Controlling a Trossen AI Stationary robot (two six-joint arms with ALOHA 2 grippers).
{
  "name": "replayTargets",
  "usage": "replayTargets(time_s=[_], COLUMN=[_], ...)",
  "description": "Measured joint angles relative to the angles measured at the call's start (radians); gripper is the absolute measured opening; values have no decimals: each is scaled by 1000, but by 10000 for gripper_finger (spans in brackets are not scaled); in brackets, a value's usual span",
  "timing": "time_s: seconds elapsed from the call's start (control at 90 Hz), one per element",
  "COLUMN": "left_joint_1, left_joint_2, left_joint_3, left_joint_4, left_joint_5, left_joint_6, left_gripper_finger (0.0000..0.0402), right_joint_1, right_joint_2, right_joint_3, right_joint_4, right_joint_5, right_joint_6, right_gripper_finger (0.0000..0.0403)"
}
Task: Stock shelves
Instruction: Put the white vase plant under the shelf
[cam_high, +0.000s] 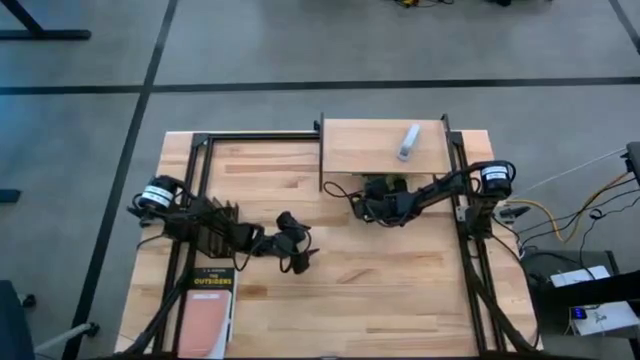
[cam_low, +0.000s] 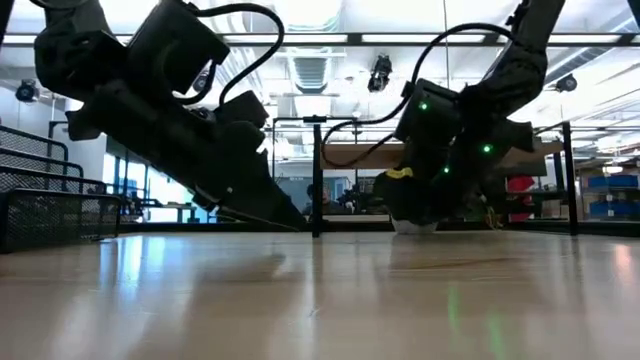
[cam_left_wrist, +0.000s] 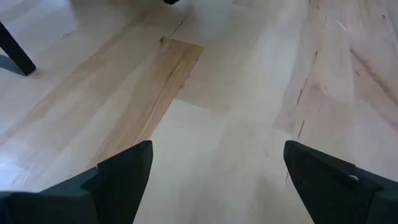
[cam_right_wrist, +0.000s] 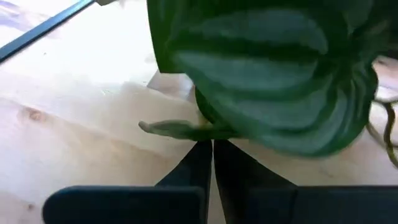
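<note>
The shelves (cam_high: 365, 148) are one small light wood riser at the table's far middle, with a pale grey oblong object (cam_high: 408, 141) lying on top. A green plant with broad striped leaves (cam_right_wrist: 273, 74) sits at the shelf's near edge (cam_high: 385, 186). My right gripper (cam_high: 372, 202) reaches in low from the table's right, shut, its fingertips (cam_right_wrist: 211, 146) at the plant. My left gripper (cam_high: 297, 255) hovers open over bare tabletop left of centre, with nothing between its fingers (cam_left_wrist: 217, 168). My right gripper comes at the plant about level from the table's right, its shut fingers meeting a small pale green leaf or stem (cam_right_wrist: 177, 129) under the big leaves. Whether that leaf is pinched or only touched, I cannot tell.
A book (cam_high: 208, 305) lies at the table's near left corner. A black wire rack (cam_high: 212, 225) stands by the left arm, also seen at the left of the low view (cam_low: 50, 215). Black frame rails run along the table's left (cam_high: 195, 190) and right (cam_high: 470, 250) sides.
</note>
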Motion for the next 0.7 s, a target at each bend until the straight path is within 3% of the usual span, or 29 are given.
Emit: replayTargets(time_s=[0.178,0.333,0.467,0.7], left_joint_1=[0,0,-2,-2], left_joint_2=[0,0,0,0], left_joint_3=[0,0,0,0], left_joint_4=[1,1,0,0], left_joint_5=[0,0,0,0], left_joint_6=[0,0,0,0], left_gripper_finger=[347,347,347,347], right_joint_1=[-23,-26,-15,15], right_joint_2=[0,0,0,-5], right_joint_3=[14,21,28,32], right_joint_4=[25,25,18,19], right_joint_5=[-6,-12,-81,-77], right_joint_6=[-91,-96,-144,-139], right_gripper_finger=[2,2,2,2])
